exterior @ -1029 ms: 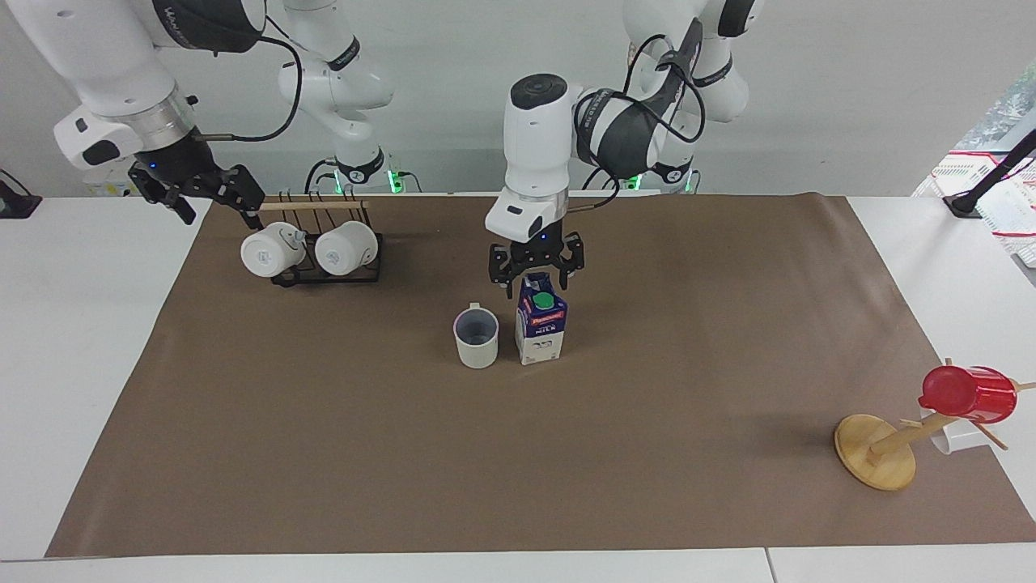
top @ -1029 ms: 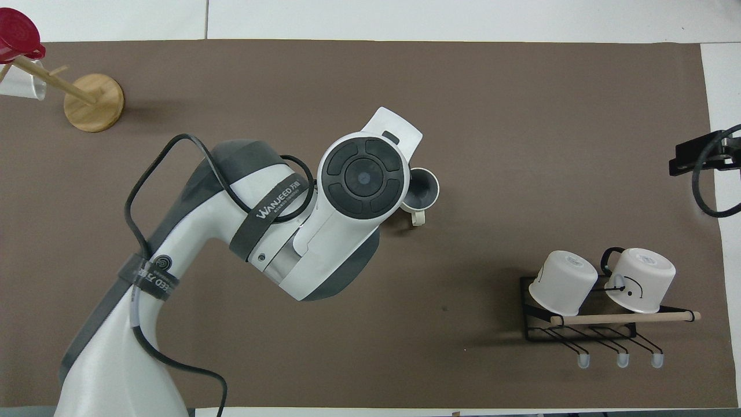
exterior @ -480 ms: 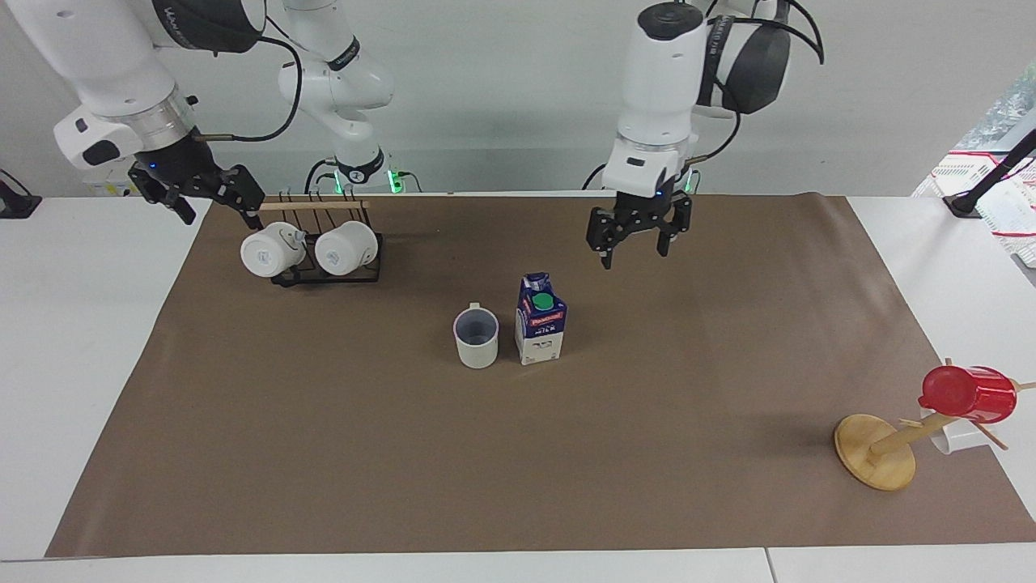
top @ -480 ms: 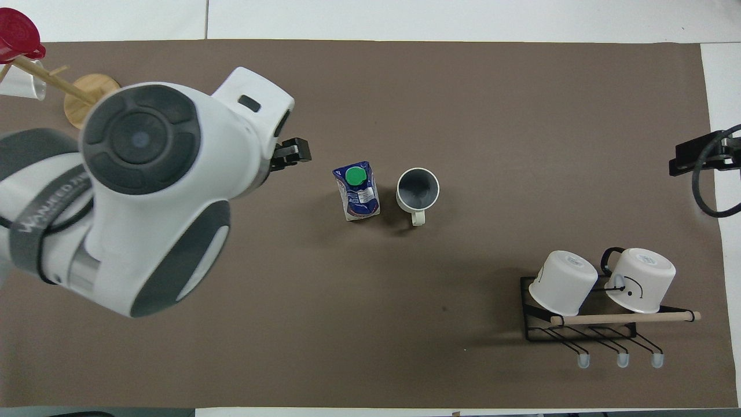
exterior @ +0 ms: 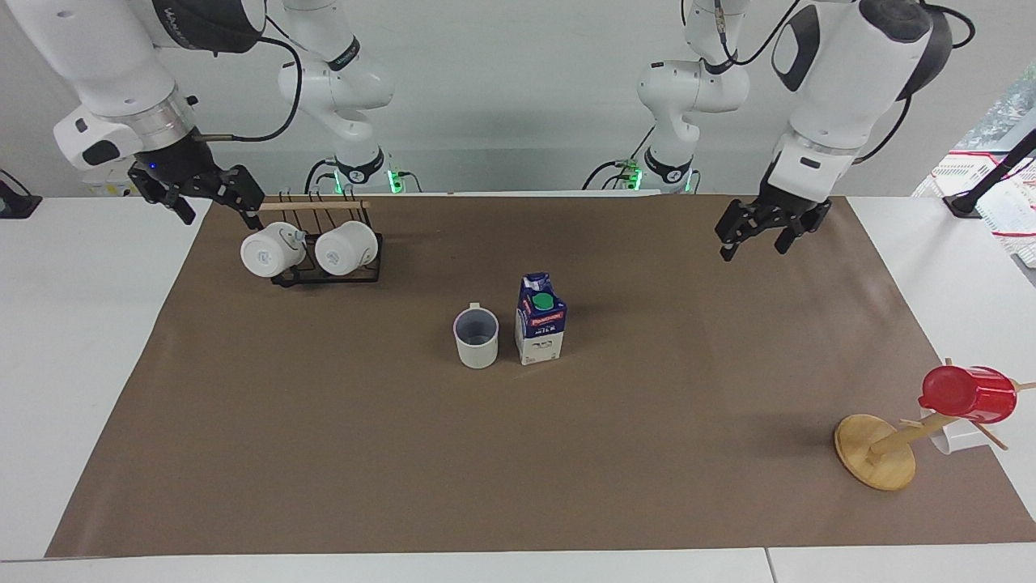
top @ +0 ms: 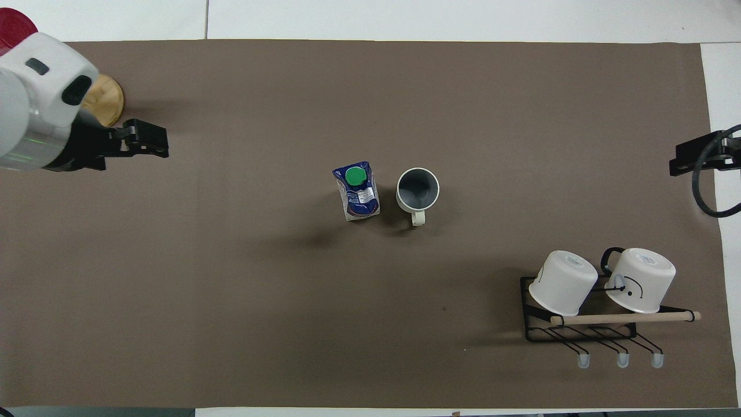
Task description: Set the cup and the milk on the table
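Your cup (exterior: 476,336) and milk (exterior: 541,319) stand upright, just beside each other, mid-table (exterior: 89,324) on the paper. Your left pincer (exterior: 762,229) and right pincer (exterior: 197,193) both hang apart, holding nothing.

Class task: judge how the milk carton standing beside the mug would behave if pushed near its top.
The milk carton stands tall on a small base, so it would probably tip rather than slide. Its flat sides suggest it won't roll. It would likely knock the mug close beside it.

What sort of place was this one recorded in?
Most likely a robotics lab set up as a mock kitchen: two robot arms at a white table covered with brown paper, with a mug rack and wooden cup stand.
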Controlling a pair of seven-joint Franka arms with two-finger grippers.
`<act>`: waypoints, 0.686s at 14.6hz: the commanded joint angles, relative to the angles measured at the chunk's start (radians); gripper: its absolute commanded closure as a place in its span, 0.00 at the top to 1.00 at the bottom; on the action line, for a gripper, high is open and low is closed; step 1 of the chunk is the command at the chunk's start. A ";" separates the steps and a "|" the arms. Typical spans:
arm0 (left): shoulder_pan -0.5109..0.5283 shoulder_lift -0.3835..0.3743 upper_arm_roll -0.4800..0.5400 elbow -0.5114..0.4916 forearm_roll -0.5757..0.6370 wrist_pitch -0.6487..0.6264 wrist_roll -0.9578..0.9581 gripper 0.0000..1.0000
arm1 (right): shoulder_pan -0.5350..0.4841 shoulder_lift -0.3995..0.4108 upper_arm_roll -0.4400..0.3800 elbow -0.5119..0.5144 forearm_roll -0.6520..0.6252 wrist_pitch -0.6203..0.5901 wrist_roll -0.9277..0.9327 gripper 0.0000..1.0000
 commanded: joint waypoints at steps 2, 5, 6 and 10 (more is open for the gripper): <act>0.085 0.018 -0.003 0.147 -0.020 -0.189 0.144 1.00 | -0.011 -0.008 0.010 -0.011 -0.017 0.006 -0.006 1.00; 0.117 0.048 -0.003 0.222 -0.020 -0.248 0.169 1.00 | -0.011 -0.008 0.011 -0.011 -0.015 0.006 -0.003 1.00; 0.123 0.043 -0.003 0.221 -0.025 -0.256 0.177 1.00 | -0.010 -0.008 0.011 -0.011 -0.015 0.008 -0.003 1.00; 0.136 -0.015 0.003 0.140 -0.025 -0.244 0.243 1.00 | -0.010 -0.009 0.011 -0.014 -0.013 0.011 -0.003 1.00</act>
